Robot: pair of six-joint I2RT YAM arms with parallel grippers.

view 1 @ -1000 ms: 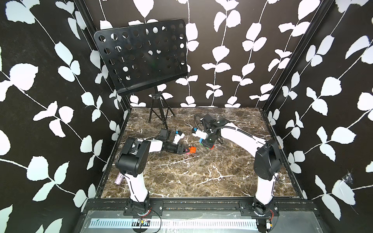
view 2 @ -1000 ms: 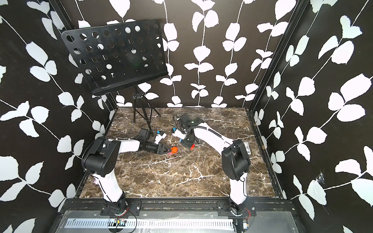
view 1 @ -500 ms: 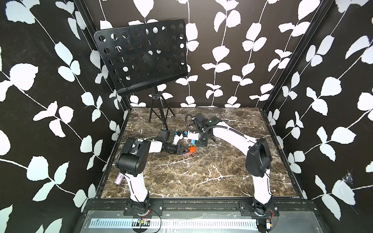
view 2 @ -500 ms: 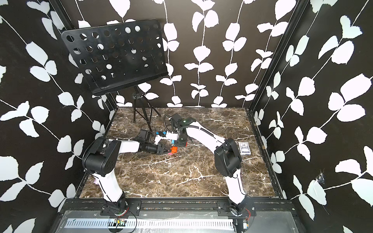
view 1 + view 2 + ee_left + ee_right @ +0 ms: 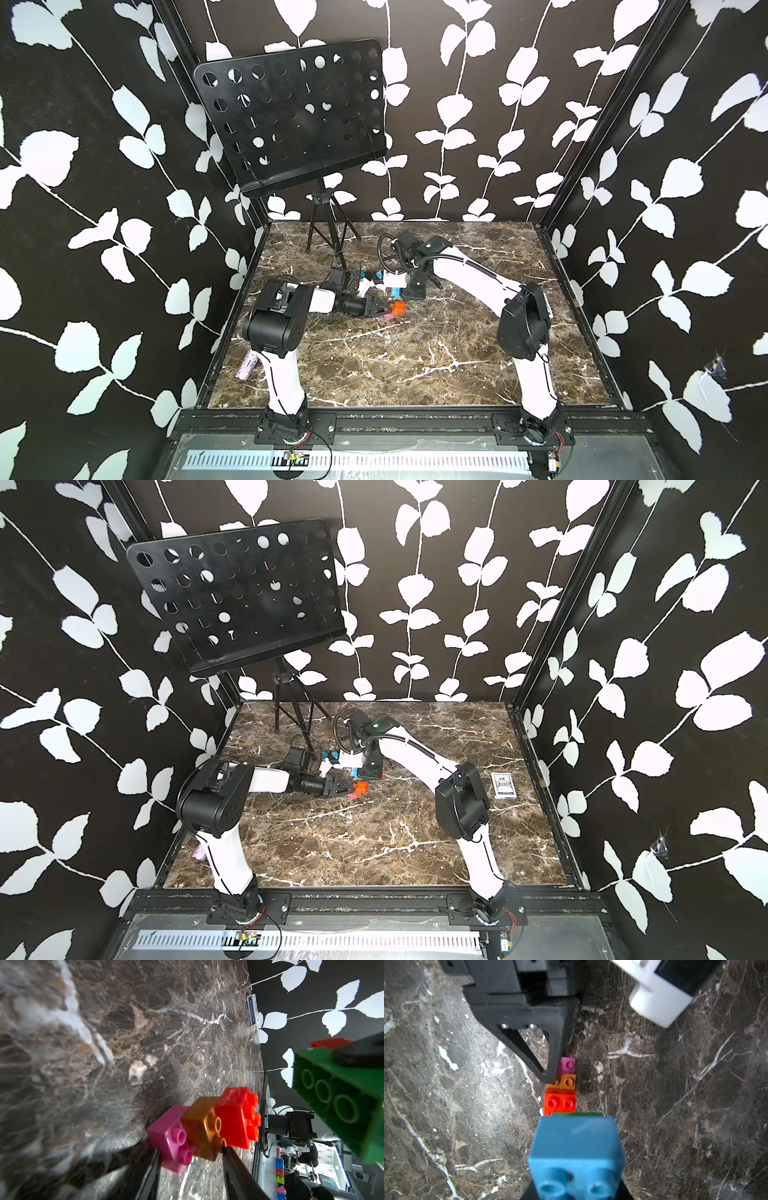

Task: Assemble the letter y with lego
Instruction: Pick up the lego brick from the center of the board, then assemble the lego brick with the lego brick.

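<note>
Your left gripper (image 5: 384, 310) is clamping the pink end of the pink-orange-red stem (image 5: 560, 1093), which is resting on the marble table (image 5: 415, 365). Your right gripper (image 5: 409, 293) is gripping the green bar, joined to the blue brick, just above the stem's red end.

Walled in black (image 5: 104, 257) patterned with white leafy vines; floored with brown, white-veined marble (image 5: 395, 365); furnished with a perforated black music stand (image 5: 291, 116) on a tripod (image 5: 328, 232), back left; evenly lit
</note>
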